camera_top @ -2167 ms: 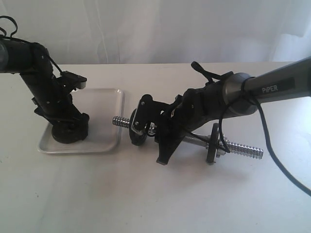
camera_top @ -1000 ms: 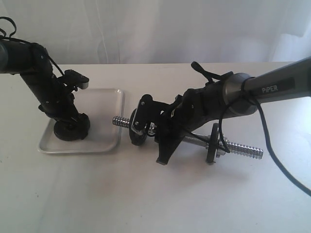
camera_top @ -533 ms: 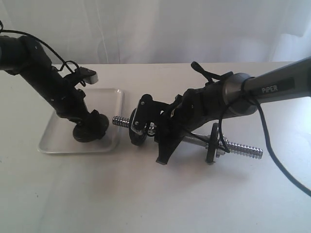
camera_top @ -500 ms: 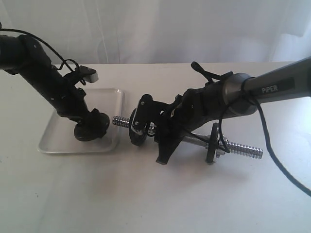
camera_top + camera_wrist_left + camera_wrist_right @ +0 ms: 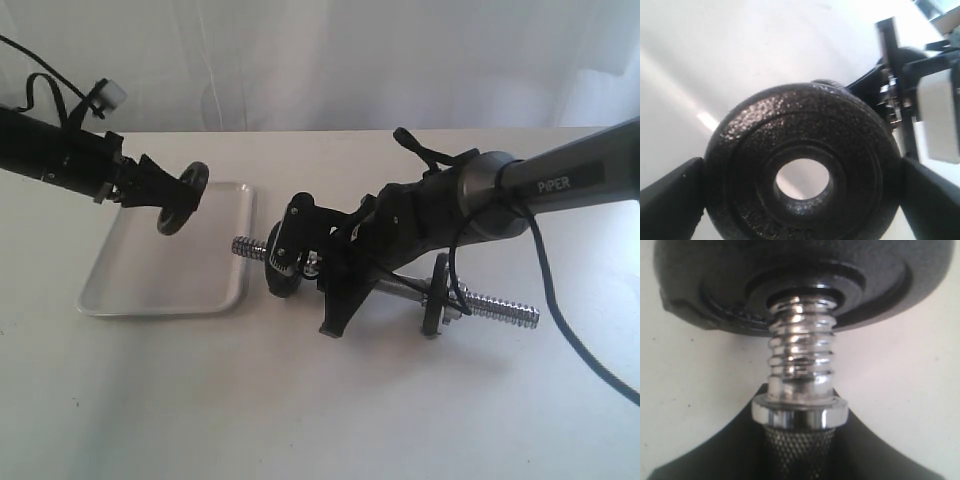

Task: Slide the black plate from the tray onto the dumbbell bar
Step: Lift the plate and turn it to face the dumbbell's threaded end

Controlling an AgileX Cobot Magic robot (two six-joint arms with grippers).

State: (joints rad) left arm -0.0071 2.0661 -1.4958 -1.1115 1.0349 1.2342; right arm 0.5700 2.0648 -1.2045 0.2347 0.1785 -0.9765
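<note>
Exterior: against half a second ago, the left arm has swung up to lie almost level. The left gripper (image 5: 172, 200) has carried the black plate (image 5: 185, 192) off the tray (image 5: 130, 290) floor. The plate now hangs on edge in the air above the middle of the tray's far part, near the threaded left end of the dumbbell bar (image 5: 245, 247) but apart from it. Right arm, bar and table (image 5: 300, 400) are unchanged. The tray is pale silvery, shallow, with rounded corners and a raised rim. The bar is chrome with coarse thread at both ends, and it carries an inner disc (image 5: 282, 268) and an outer disc (image 5: 437, 295). The right gripper (image 5: 322, 268) reaches in from the right, wrist bent down, jaws closed on the bar beside the left disc. Left wrist: the plate has a pebbled black cast surface, raised rim and round centre hole. It is pinched at opposite edges between the two black fingers (image 5: 670, 200), jaws spread just to the plate's width. Right wrist: shiny thread runs into the inner disc's hole. A chrome collar (image 5: 799, 412) sits above the knurled grip (image 5: 799, 450), with dark fingers (image 5: 700, 460) snug on both sides.
</note>
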